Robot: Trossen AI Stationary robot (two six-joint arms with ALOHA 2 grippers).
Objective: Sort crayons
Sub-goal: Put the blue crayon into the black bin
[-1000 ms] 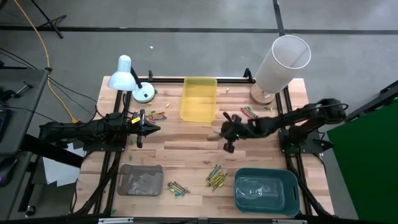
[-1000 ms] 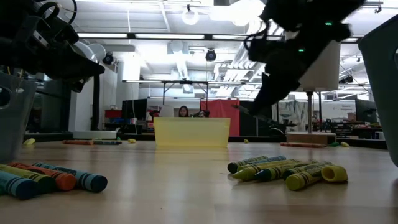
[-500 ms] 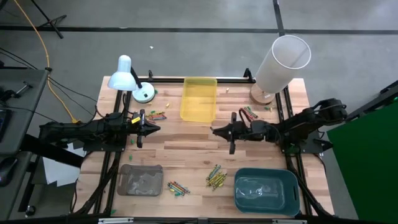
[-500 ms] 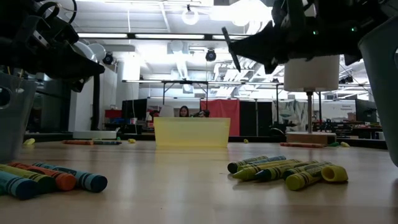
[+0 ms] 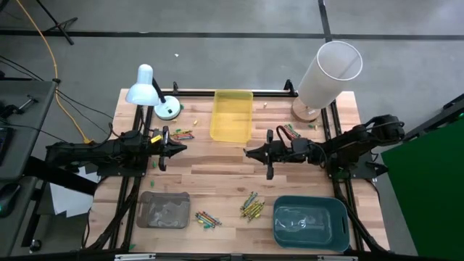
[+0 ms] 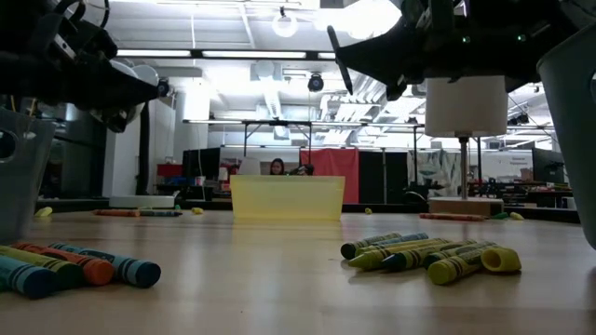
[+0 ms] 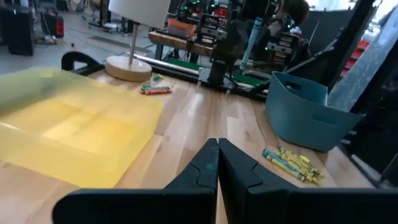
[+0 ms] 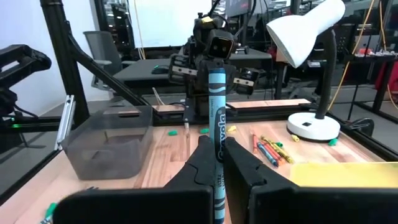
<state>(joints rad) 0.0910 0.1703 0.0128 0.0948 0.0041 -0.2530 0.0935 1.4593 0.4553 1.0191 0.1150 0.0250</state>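
Observation:
My right gripper (image 5: 249,152) hovers over the table's middle, level, pointing at the table's left edge, shut on a blue crayon (image 8: 216,118). Below it, toward the near edge, lies a pile of yellow-olive crayons (image 5: 251,206). A mixed bunch of crayons (image 5: 206,219) lies beside the grey tray (image 5: 164,210). More crayons (image 5: 181,135) lie by the lamp base, and others (image 5: 290,132) near the white cylinder. My left gripper (image 5: 181,150) waits shut at the table's left, level and above the wood, empty. My right gripper pinches the blue crayon between its two fingers on the wrapped shaft below its middle (image 8: 216,163). The fingers come level from the table's right side and lie across the crayon. The crayon stands about upright, clear of the table, its longer part above the fingers.
A yellow tray (image 5: 232,116) stands at the far middle, a teal tray (image 5: 310,221) at the near right. A white desk lamp (image 5: 148,90) is at the far left and a tall white cylinder (image 5: 330,72) at the far right. Bare wood lies between the two grippers.
My right gripper has tipped up from a downward slant to level and shifted a little toward the table's left edge, staying shut on the crayon. The crayon has swung with it and now stands about upright in the air.

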